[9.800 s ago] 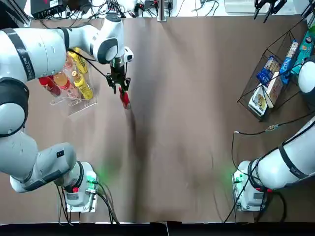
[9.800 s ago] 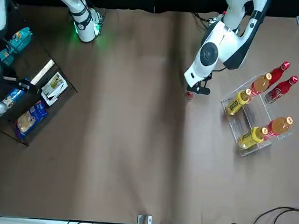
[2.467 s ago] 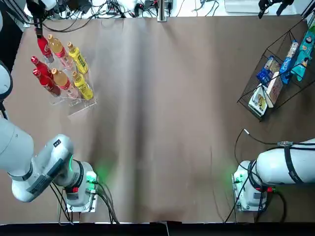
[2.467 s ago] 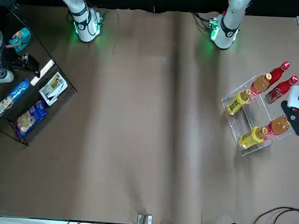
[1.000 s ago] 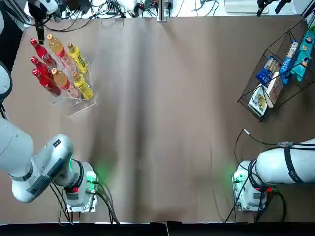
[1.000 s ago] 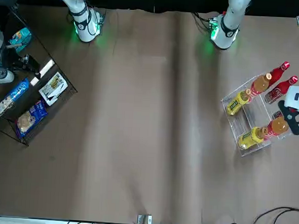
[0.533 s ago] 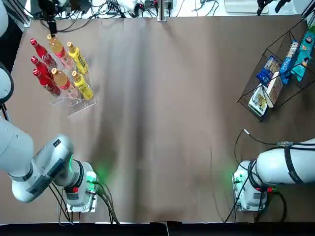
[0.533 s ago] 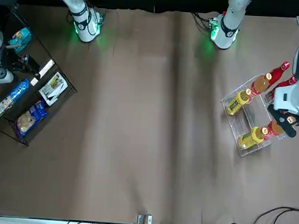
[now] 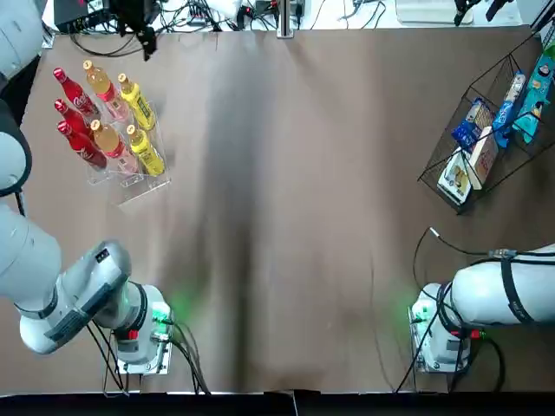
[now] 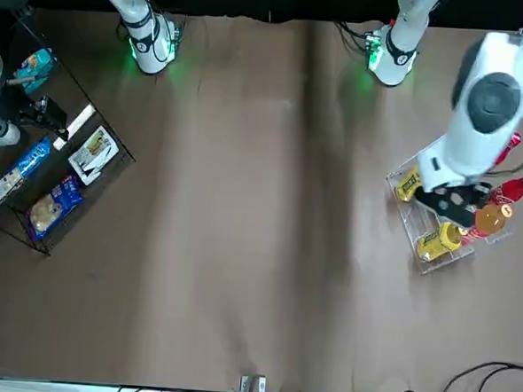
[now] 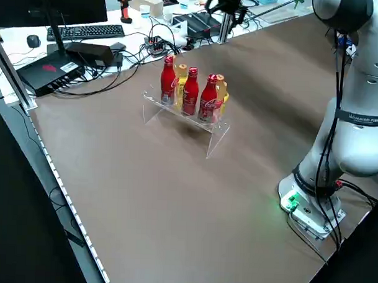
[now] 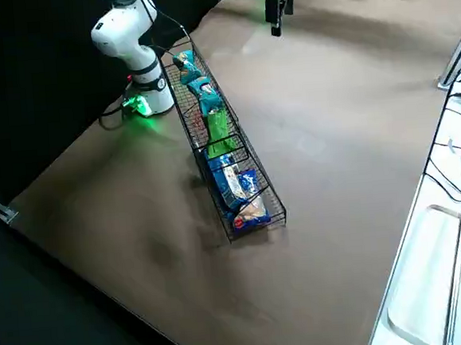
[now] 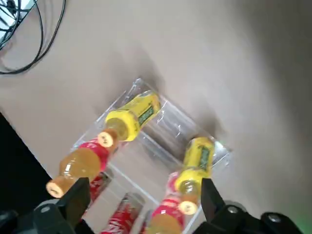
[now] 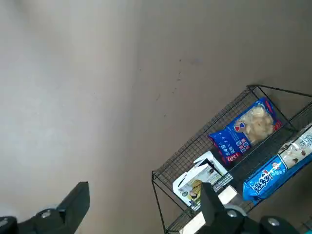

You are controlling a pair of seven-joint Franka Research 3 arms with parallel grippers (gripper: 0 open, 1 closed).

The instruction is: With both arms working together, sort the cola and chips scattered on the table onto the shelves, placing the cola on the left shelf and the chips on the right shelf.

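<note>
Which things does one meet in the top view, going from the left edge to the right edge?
Three cola bottles in the left shelf → orange and yellow drink bottles → bare table → right shelf holding boxes and packs, then the chips.

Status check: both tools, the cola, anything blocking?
Left tool open, empty, above clear shelf. Right tool open, near wire shelf. Three cola bottles racked. No obstruction.

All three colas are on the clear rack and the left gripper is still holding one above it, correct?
Not quite: the three colas do stand on the clear rack, but the left gripper is open and empty, as the left wrist view shows.
</note>
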